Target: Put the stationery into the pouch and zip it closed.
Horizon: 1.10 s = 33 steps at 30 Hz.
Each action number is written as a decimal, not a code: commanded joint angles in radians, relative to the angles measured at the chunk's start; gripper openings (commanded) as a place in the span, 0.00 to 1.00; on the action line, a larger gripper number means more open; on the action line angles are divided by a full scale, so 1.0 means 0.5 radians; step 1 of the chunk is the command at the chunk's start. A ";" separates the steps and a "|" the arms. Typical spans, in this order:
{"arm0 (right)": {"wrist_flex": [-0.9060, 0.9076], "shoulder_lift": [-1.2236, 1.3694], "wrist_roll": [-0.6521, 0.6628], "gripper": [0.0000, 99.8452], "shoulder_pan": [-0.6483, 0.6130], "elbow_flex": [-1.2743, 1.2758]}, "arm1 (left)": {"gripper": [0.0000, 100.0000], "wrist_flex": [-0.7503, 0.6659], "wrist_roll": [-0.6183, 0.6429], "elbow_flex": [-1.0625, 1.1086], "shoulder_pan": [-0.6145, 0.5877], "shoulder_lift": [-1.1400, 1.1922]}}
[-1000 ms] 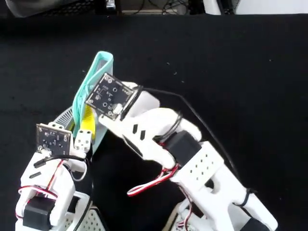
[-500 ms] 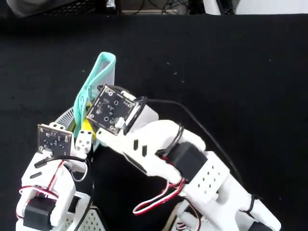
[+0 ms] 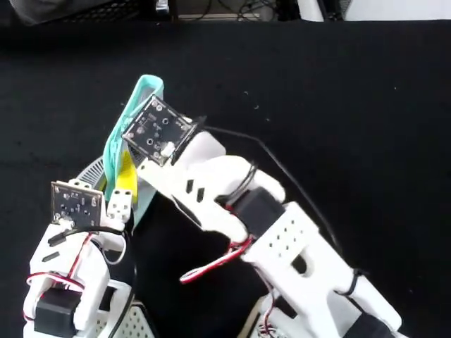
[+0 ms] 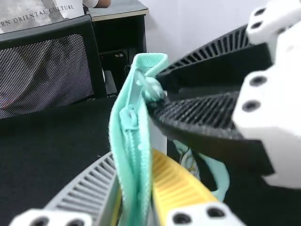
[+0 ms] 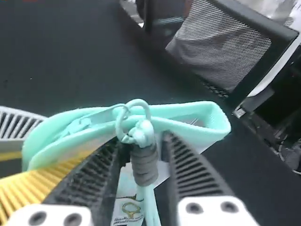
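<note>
L pincer (image 4: 134, 162) clamps teal pouch (image 5: 190, 110) — R pincer (image 5: 143, 143) nips zip pull (image 5: 145, 165); contents hidden.

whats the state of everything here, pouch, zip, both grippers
pouch: held on edge, zip side up, between the two grippers
zip: open toward the pouch's far end, with a gap between the teal edges
zipper pull: pinched between the right gripper's black fingers
left gripper: shut on the pouch's near end
right gripper: shut on the zipper pull
</note>
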 commanded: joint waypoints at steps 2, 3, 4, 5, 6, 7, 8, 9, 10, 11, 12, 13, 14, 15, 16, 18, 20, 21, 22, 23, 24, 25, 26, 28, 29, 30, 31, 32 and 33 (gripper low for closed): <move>-0.040 -0.226 -0.015 0.01 0.028 -0.063 | 0.03 0.000 -0.009 0.020 -0.017 0.012; -0.031 -0.262 -0.015 0.01 0.028 -0.063 | 0.03 0.000 -0.009 0.020 -0.017 0.012; -0.006 -0.302 -0.012 0.01 0.028 -0.063 | 0.03 0.000 -0.009 0.020 -0.017 0.012; 0.012 -0.330 0.003 0.01 0.028 -0.063 | 0.03 0.000 -0.009 0.020 -0.017 0.012; 0.034 -0.342 0.037 0.01 0.028 -0.063 | 0.03 0.000 -0.009 0.020 -0.017 0.012; 0.046 -0.345 0.077 0.01 0.028 -0.063 | 0.03 0.000 -0.009 0.020 -0.017 0.012; 0.055 -0.345 0.110 0.01 0.031 -0.063 | 0.03 0.000 -0.009 0.020 -0.017 0.012; 0.055 -0.342 0.129 0.01 0.049 -0.060 | 0.03 0.000 -0.009 0.020 -0.017 0.012; 0.046 -0.339 0.132 0.01 0.086 -0.051 | 0.03 0.000 -0.009 0.020 -0.017 0.012; 0.037 -0.339 0.138 0.01 0.120 -0.044 | 0.03 0.000 -0.009 0.020 -0.017 0.012; 0.015 -0.339 0.138 0.01 0.163 -0.035 | 0.03 0.000 -0.009 0.020 -0.017 0.012; -0.012 -0.339 0.138 0.01 0.212 -0.029 | 0.03 0.000 -0.009 0.020 -0.017 0.012; -0.037 -0.336 0.138 0.01 0.258 -0.023 | 0.03 0.000 -0.009 0.020 -0.017 0.012; -0.049 -0.324 0.138 0.01 0.298 -0.026 | 0.03 0.000 -0.009 0.023 -0.011 0.012; -0.061 -0.305 0.141 0.01 0.325 -0.032 | 0.03 0.003 -0.009 0.023 -0.008 0.012; -0.068 -0.262 0.172 0.01 0.353 -0.057 | 0.03 0.003 -0.006 0.023 -0.008 0.012; -0.071 -0.210 0.221 0.01 0.365 -0.078 | 0.03 0.003 -0.003 0.023 -0.017 0.012; -0.077 -0.183 0.233 0.01 0.365 -0.087 | 0.03 0.003 -0.003 0.023 -0.017 0.012; -0.077 -0.152 0.239 0.01 0.368 -0.106 | 0.03 0.006 -0.003 0.023 -0.017 0.012; -0.083 -0.124 0.239 0.01 0.368 -0.118 | 0.03 0.006 -0.003 0.023 -0.017 0.012; -0.095 -0.091 0.239 0.01 0.368 -0.133 | 0.03 0.009 -0.003 0.023 -0.017 0.012; -0.117 -0.060 0.242 0.01 0.377 -0.143 | 0.03 0.012 -0.006 0.023 -0.017 0.012; -0.135 -0.029 0.242 0.01 0.402 -0.158 | 0.03 0.012 -0.006 0.023 -0.017 0.012; -0.169 0.032 0.239 0.01 0.448 -0.198 | 0.03 0.015 -0.006 0.023 -0.017 0.012; -0.169 0.060 0.236 0.01 0.479 -0.226 | 0.03 0.018 -0.006 0.023 -0.017 0.012; -0.153 0.078 0.233 0.01 0.503 -0.244 | 0.03 0.018 -0.006 0.023 -0.017 0.012; -0.129 0.094 0.230 0.01 0.512 -0.250 | 0.03 0.015 -0.006 0.023 -0.017 0.012; -0.074 0.094 0.224 0.01 0.506 -0.256 | 0.03 0.012 -0.009 0.023 -0.017 0.012; 0.003 0.075 0.187 0.02 0.497 -0.259 | 0.03 0.009 -0.009 0.023 -0.017 0.012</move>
